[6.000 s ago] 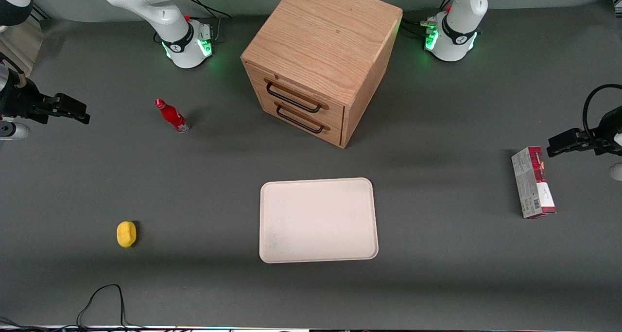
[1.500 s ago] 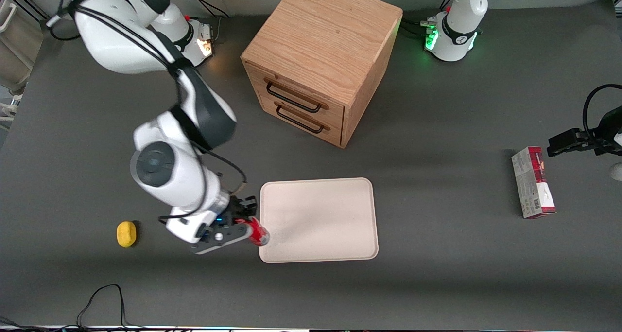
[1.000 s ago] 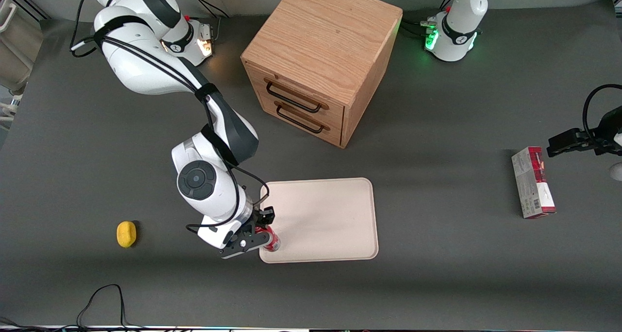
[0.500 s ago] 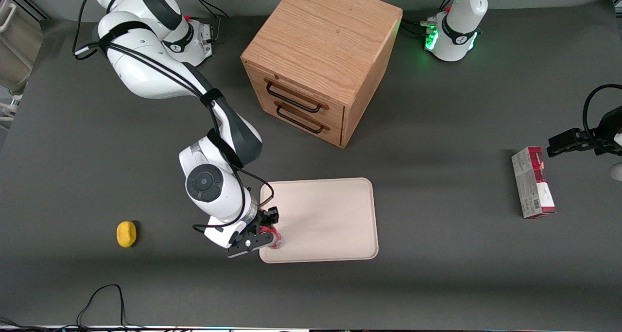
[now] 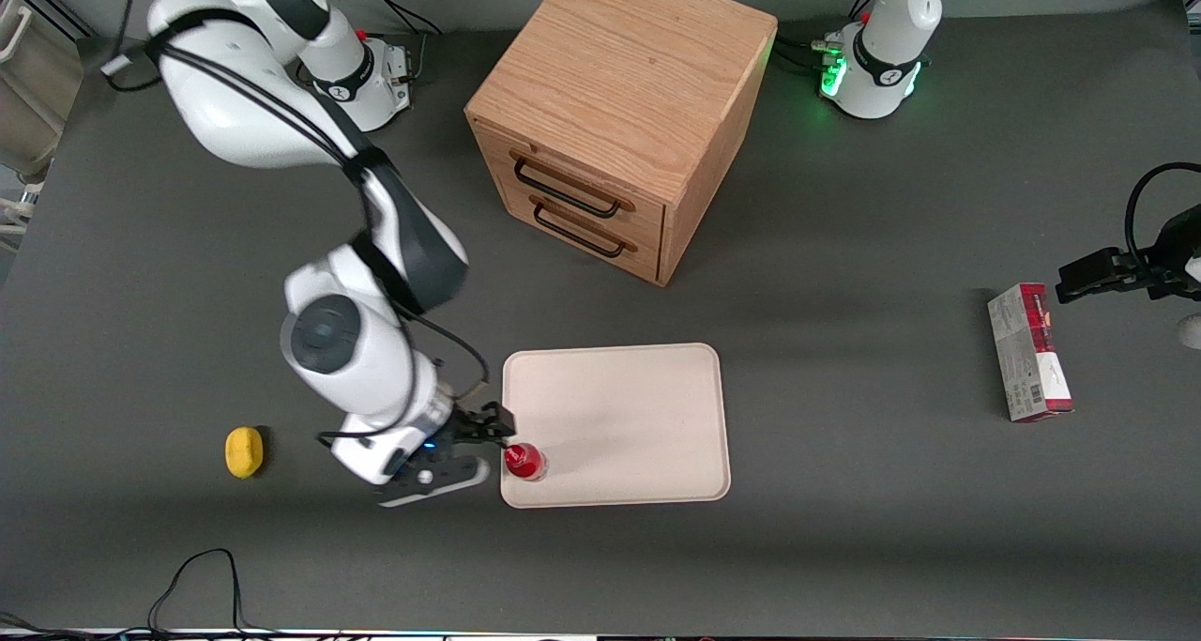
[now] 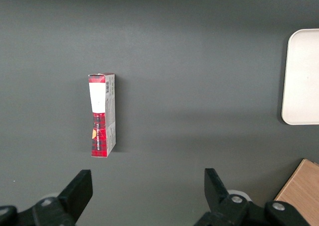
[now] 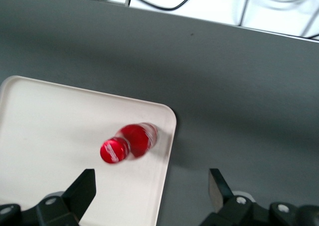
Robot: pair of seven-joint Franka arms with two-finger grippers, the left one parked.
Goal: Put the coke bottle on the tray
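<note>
**Coke bottle upright on the tray's corner**

Coke bottle (image 5: 524,462) stands upright on the tray (image 5: 629,406), a slim red thing with a round red cap and a pale band round its body. It sits close to the rim at the corner nearest the front camera on the working arm's end (about 7 o'clock from the tray's middle in the front view). In the right wrist view the bottle (image 7: 130,142) shows from above, cap toward the camera, just beside the rounded corner of the tray (image 7: 45,121).

The gripper (image 5: 477,449) hangs beside the bottle, at its 9 o'clock in the front view, fingers spread and apart from it, pinching nothing.

A wooden drawer cabinet (image 5: 615,115) stands at 12 o'clock from the tray, well apart. A lemon (image 5: 244,451) lies toward the working arm's end of the table; a red-and-grey carton (image 5: 1029,352) lies toward the parked arm's end. Nothing else is on the tray.
</note>
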